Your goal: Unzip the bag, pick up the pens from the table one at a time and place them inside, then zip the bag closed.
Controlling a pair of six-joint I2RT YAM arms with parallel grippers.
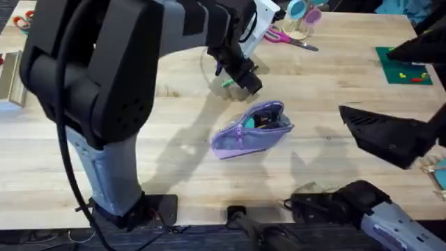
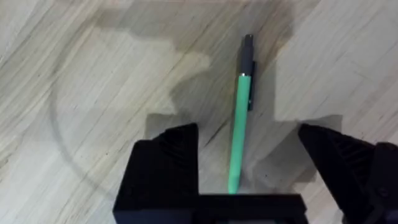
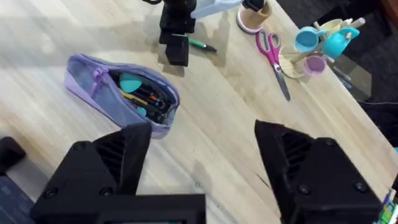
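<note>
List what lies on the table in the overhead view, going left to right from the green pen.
Green pen under the left gripper → open lavender bag → pink-handled scissors → right gripper → green mat.

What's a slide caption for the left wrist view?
Left gripper open astride the green pen, which lies flat on the wooden table.

A small green square mat (image 1: 403, 67) lies near the far right edge of the tabletop. Well to the left of that mat, pink-handled scissors (image 1: 287, 37) rest flat, and just beyond them stands a pale stand hung with blue and pink cups (image 3: 320, 42). Soft shadows pool nearby.
</note>
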